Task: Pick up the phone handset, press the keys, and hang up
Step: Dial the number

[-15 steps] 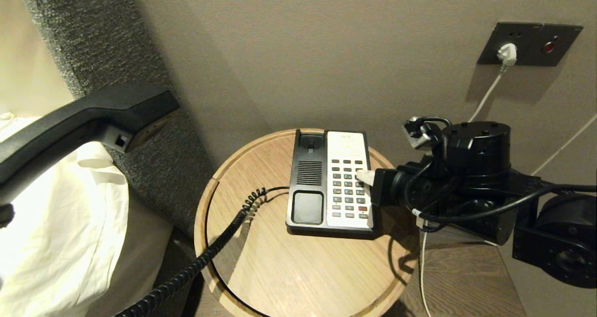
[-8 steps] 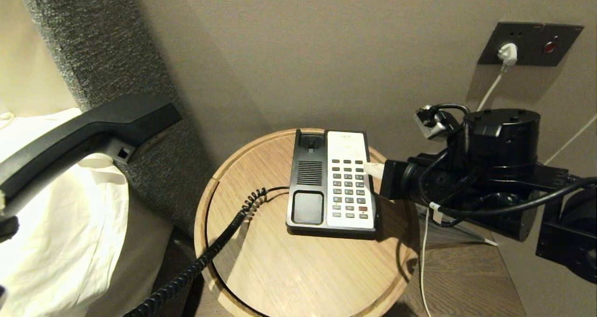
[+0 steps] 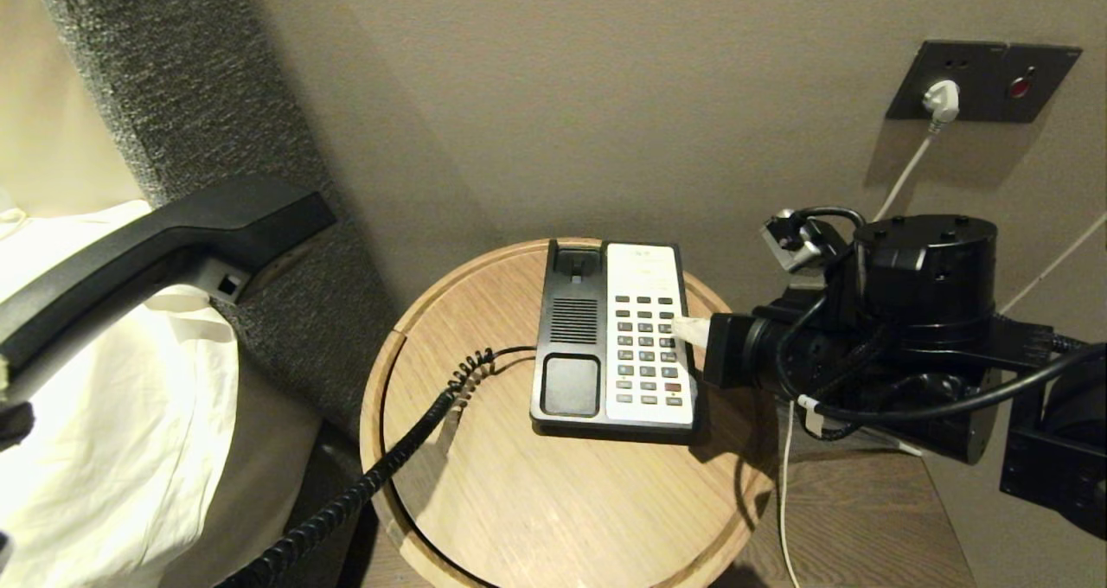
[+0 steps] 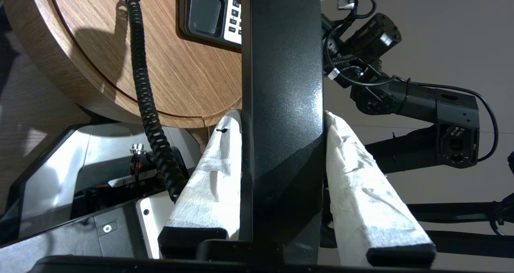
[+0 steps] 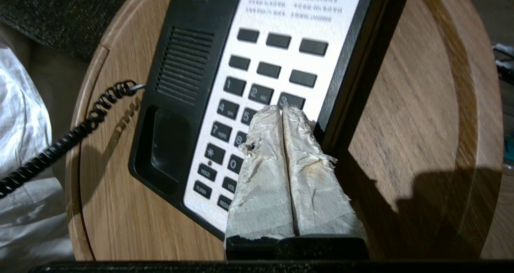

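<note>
Head view: the phone handset [image 3: 156, 242] sits at the left of the frame, lifted off the base and well apart from it, slanting from the lower left edge up toward centre-left. Its thick rounded end is uppermost, in front of a dark textured panel [image 3: 190, 86]. A white cloth [image 3: 112, 415] lies below it.

Left wrist view: the left gripper [image 4: 281, 120] is clamped on the handset's slim middle. Both white-wrapped fingers [image 4: 217, 172] press flat against its two sides.

The black coiled cord [image 3: 389, 467] runs from the bottom edge, left of centre, up across the round wooden table [image 3: 553, 501] to the left side of the phone base [image 3: 614, 341].

Phone base: black-and-white, resting at the centre of the frame on the far half of the table. Empty black cradle on its left half, white keypad panel on its right half.

Right arm enters from the right edge, lying low and roughly level over the table's right rim. The right gripper [image 3: 683, 329] reaches the right column of the keypad [image 5: 257, 100]. In the right wrist view its two wrapped fingers are pressed together with no gap, tips over the key marked 3 [image 5: 291, 99]; contact with the key cannot be confirmed.

Upper right of the frame: dark wall socket plate [image 3: 986, 79] with a white plug [image 3: 940, 99] and white cable [image 3: 899, 177] hanging down.
</note>
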Robot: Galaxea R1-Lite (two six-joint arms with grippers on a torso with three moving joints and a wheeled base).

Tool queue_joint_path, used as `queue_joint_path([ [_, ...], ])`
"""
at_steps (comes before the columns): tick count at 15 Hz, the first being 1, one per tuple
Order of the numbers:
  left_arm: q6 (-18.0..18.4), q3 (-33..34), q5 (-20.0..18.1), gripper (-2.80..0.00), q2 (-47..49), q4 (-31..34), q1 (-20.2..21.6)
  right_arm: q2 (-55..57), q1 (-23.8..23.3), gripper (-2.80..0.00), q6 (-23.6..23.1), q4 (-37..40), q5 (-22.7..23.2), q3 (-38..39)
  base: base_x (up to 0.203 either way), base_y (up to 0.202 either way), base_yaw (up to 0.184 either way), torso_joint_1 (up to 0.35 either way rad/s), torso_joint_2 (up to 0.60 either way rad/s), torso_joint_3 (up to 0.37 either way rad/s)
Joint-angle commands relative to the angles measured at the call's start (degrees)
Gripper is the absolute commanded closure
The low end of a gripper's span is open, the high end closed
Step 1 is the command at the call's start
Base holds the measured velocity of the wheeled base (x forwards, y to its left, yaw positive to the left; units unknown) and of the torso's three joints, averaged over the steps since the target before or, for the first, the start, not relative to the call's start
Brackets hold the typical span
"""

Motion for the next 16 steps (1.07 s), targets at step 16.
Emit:
queue_joint_path([
  [16, -0.3, 1.2, 0.1, 0.0, -0.6, 0.2, 0.0, 2.5, 0.0, 0.0, -0.1, -0.9, 0.1, 1.7, 0.0, 0.0, 0.0, 0.0, 0.0, 0.0],
])
